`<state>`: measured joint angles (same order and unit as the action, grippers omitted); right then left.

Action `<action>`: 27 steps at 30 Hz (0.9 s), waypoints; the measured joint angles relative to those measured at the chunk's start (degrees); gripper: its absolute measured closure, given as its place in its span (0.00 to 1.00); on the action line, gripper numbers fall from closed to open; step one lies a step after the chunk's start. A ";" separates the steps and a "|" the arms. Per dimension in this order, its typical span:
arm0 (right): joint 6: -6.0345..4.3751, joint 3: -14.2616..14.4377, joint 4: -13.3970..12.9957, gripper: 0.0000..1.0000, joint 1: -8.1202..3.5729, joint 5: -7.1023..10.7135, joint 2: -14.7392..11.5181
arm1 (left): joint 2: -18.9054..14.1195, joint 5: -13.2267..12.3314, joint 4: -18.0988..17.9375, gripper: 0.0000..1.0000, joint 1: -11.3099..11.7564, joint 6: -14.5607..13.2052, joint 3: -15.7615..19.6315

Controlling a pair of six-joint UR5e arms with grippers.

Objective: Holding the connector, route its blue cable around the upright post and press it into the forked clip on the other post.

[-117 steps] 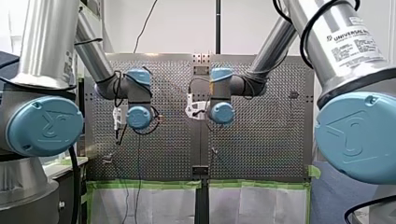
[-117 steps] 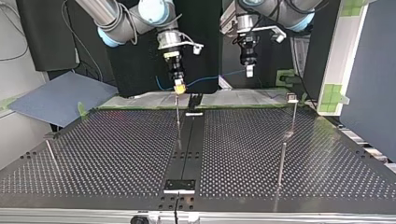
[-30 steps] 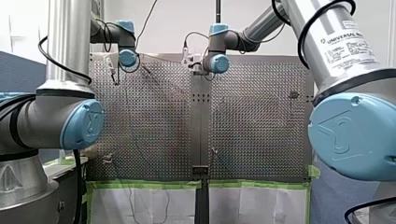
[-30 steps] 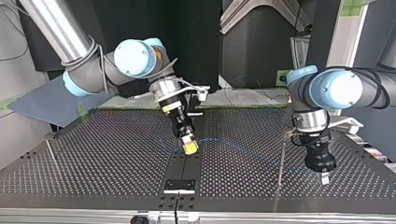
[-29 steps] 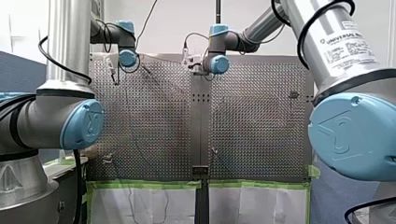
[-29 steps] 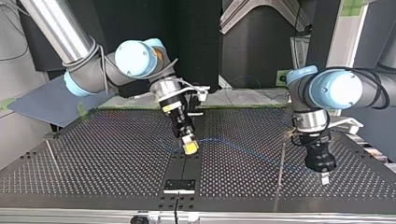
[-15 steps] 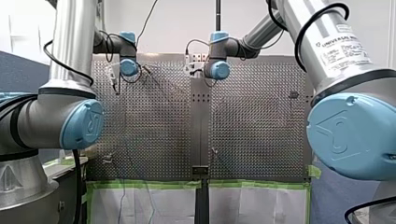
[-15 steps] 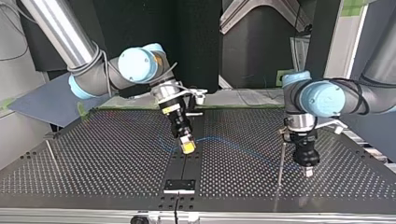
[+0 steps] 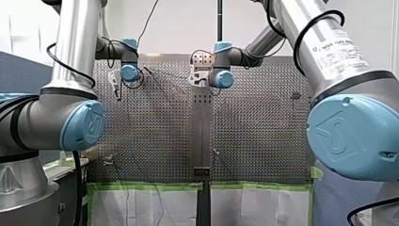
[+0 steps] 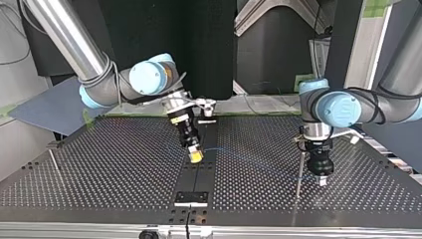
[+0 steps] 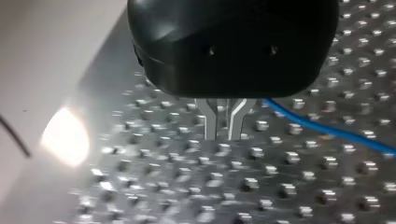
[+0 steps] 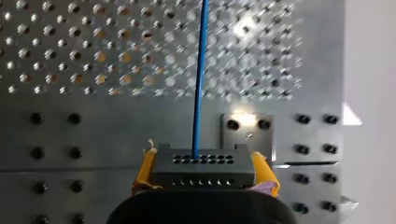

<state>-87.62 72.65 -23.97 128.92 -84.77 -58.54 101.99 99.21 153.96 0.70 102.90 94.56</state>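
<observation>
While the front view shows my left arm (image 9: 75,47) and my right arm (image 9: 263,37) both reaching to the far part of the perforated bench (image 9: 259,122), their wrists well apart, it is too coarse to show how the fingers stand. In the top view my right end effector (image 10: 195,157), with yellow pads, tilts low over the dark strip (image 10: 199,174) down the middle of the bench, and the blue cable (image 10: 219,149) runs from it toward an upright post (image 10: 299,172). My left end effector (image 10: 321,180) points straight down just beside that post, on the side toward the view's right. In the left wrist view its metal fingers (image 11: 211,119) are drawn together with only a sliver between them and nothing visible there; the cable comes out from beside them and runs off across the bench. In the right wrist view the yellow pads (image 12: 144,168) clamp a dark connector (image 12: 205,172) with rows of small holes, and the cable leaves it and runs straight ahead over the bench.
</observation>
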 joint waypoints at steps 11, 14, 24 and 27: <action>-0.44 0.00 -0.04 1.00 -1.72 0.01 3.82 | 2.86 -1.06 0.25 0.62 -0.19 0.64 0.00; -0.42 0.00 0.87 1.00 -1.77 0.02 5.05 | 2.87 -0.82 0.84 0.46 -0.49 0.71 0.05; 0.96 1.85 3.18 1.00 -1.78 -0.21 6.75 | 2.90 -1.64 1.94 0.39 -0.85 3.21 0.08; 1.00 3.20 2.31 1.00 -1.77 -0.18 6.78 | 2.90 -1.63 2.16 0.24 -0.81 3.94 0.08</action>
<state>-86.62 75.85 -21.66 127.15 -84.95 -51.76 104.89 97.57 156.12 -0.11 106.84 94.63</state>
